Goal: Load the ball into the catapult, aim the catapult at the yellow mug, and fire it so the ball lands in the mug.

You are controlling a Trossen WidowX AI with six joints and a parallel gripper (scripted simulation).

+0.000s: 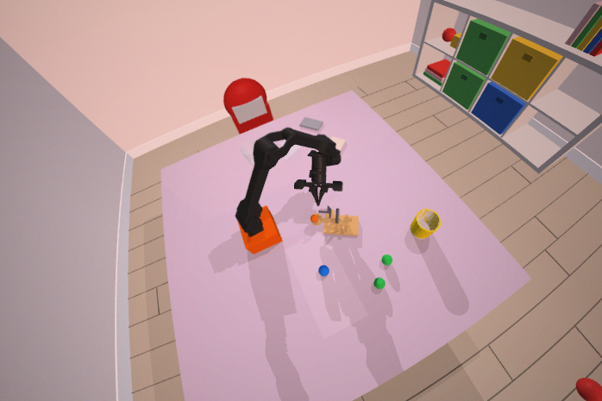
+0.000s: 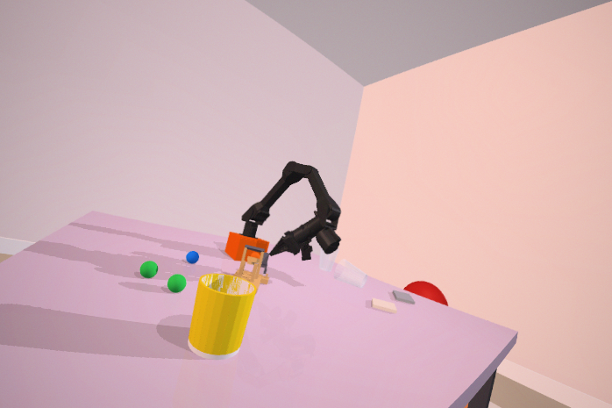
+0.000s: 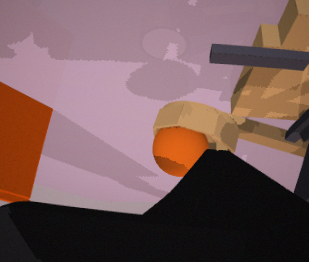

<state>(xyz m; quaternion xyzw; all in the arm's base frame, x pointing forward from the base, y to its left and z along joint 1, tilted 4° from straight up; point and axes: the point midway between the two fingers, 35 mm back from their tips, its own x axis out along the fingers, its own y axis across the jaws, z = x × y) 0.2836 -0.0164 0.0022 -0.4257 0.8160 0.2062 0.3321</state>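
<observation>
The black hand (image 1: pixel 317 203) (image 2: pixel 272 254) (image 3: pixel 215 160) is closed to a narrow tip with nothing in its grip, hanging near the catapult (image 1: pixel 348 225) (image 2: pixel 259 277) (image 3: pixel 265 87); whether it touches any part of it, I cannot tell. Below the tip, the orange ball (image 1: pixel 315 218) (image 2: pixel 253 255) (image 3: pixel 177 150) sits in the catapult's round tan cup (image 3: pixel 192 114), partly covered by the hand in the wrist view. Dark grey bars stand on the catapult's wooden frame, beside the cup. On the side of the cup away from the frame is the arm's orange base (image 1: pixel 272 235) (image 2: pixel 234 246) (image 3: pixel 10 135). Farther out on the pink worktop (image 1: pixel 218 338) (image 2: pixel 345 359) (image 3: pixel 95 95) lie a blue ball (image 1: pixel 323 270) (image 2: pixel 192 256) and two green balls, the latter near each other. The yellow mug (image 1: pixel 422 228) (image 2: pixel 219 321) stands upright, well apart from the catapult, beyond its frame end.
</observation>
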